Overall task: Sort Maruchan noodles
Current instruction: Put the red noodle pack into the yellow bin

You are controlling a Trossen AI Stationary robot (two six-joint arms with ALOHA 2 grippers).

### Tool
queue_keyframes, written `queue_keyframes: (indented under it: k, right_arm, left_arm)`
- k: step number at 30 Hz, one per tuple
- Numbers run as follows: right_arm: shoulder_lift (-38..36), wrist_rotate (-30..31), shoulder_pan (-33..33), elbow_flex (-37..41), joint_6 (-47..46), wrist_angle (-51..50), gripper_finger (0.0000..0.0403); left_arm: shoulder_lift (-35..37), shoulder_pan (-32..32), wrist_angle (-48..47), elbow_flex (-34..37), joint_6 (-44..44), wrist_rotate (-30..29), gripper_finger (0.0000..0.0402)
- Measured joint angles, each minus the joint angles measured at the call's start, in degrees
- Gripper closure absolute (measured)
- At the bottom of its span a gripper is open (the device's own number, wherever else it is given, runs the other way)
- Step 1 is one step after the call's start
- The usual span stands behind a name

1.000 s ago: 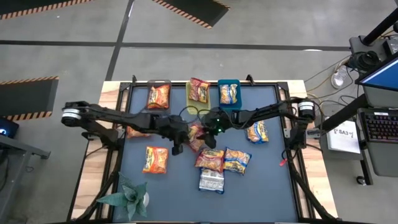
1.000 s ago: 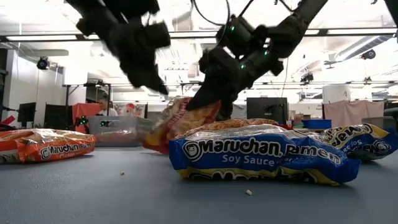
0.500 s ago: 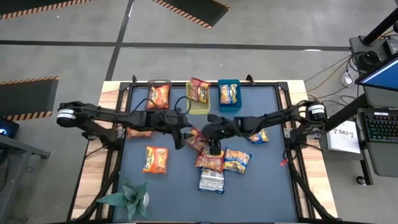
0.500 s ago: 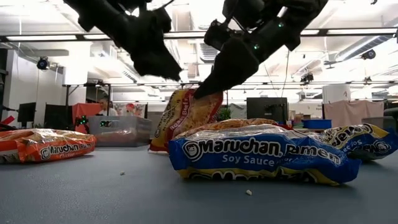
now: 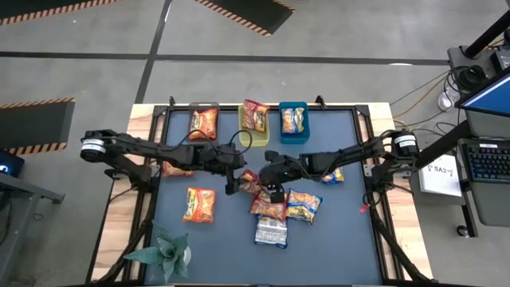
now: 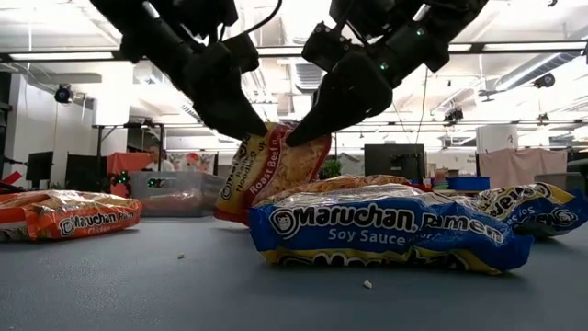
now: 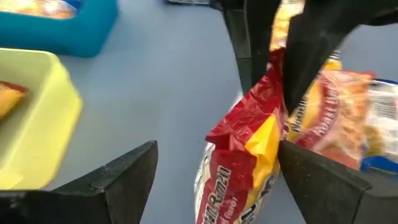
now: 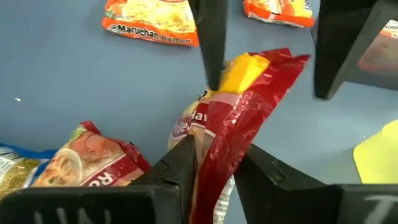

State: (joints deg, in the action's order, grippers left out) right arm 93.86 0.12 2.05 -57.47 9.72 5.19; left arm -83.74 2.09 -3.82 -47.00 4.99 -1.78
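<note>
A red Maruchan noodles packet [image 5: 251, 182] stands on edge near the table's middle, between my two grippers. My right gripper [image 5: 268, 183] is shut on it from the right. My left gripper [image 5: 232, 183] is open, and its fingers [image 7: 127, 177] stand on either side of the packet's other end [image 8: 245, 71]; I cannot tell whether they touch it. Other packets lie flat: orange [image 5: 199, 205], red [image 5: 269, 207], blue-and-yellow [image 5: 304, 205] and silvery [image 5: 271, 232]. My right gripper pinches the red packet's upper edge [image 8: 214, 140] between its two fingers. The fingers slant down from the table's right side [image 6: 317, 115]. The packet hangs tilted below them, and its lower end [image 6: 234, 213] reaches down to the table.
Grey [image 5: 203, 108], yellow [image 5: 244, 135] and blue [image 5: 293, 136] bins stand along the far edge, each holding a packet. Another blue-and-yellow packet [image 5: 331, 172] lies right of centre, an orange one [image 5: 177, 169] under my left arm. A green plant [image 5: 163, 253] stands at the near left corner.
My left gripper has opened and let go of the red packet, staying beside it. My right gripper has come toward the near edge with the packet's upper edge. The packet has risen from a low slant to standing on its lower end.
</note>
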Motion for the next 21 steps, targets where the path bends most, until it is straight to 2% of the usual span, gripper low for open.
queue_keyframes:
  k: [4,10,21]
  right_arm:
    - [0.0,-0.09,0.14,0.0,0.17,-0.02,0.0333]
    - [0.0,0.0,0.08,0.0,-0.7,-0.18,0.0342]
    - [0.0,-0.07,0.08,0.0,-2.46,-0.01,0.0274]
  left_arm:
    - [-1.44,-0.02,8.41,3.4,0.65,4.61,0.009]
    - [-2.03,-0.13,11.52,5.22,3.23,4.36,0.0091]
    - [-2.03,-1.4,11.52,5.44,2.98,1.46,0.0092]
